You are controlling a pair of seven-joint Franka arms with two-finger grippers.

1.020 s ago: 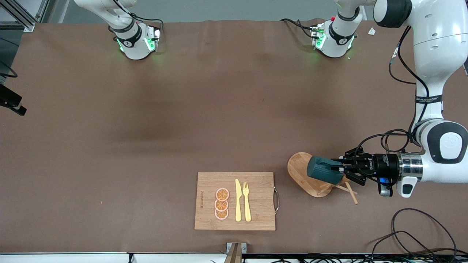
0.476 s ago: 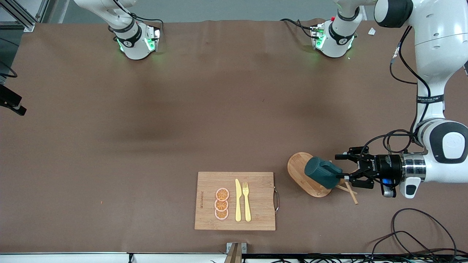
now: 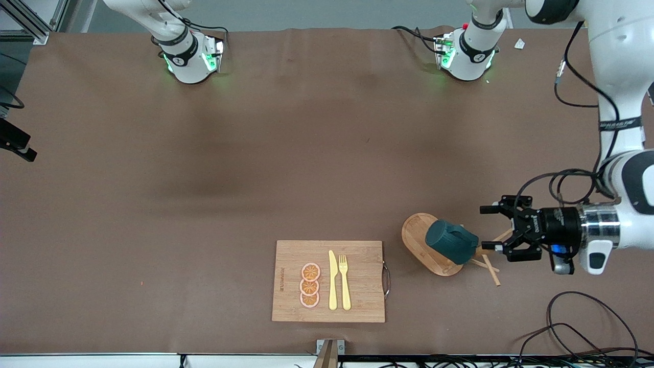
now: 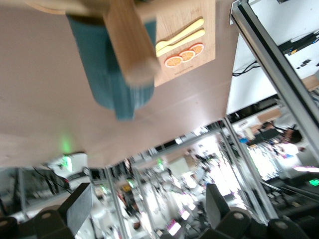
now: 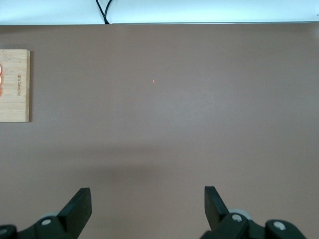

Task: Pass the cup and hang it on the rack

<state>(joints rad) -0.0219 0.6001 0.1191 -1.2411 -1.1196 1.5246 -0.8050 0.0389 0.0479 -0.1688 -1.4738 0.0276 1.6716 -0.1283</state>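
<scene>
The cup (image 3: 450, 240) hangs tilted on the rack (image 3: 428, 244), a wooden mug tree standing on the table (image 3: 255, 153) toward the left arm's end, beside the bamboo cutting board (image 3: 328, 281). The left claw (image 3: 487, 227) is level with the cup and just apart from it, its fingers spread wide and holding nothing (the left wrist view shows the cup's ribbed wall (image 4: 114, 69) against a peg). On the board lie three orange slices (image 3: 309, 285), a yellow knife (image 3: 332, 280) and a yellow fork (image 3: 345, 281). The right claw (image 5: 148, 199), out of the front view, hangs with fingers apart over bare table while that arm waits.
</scene>
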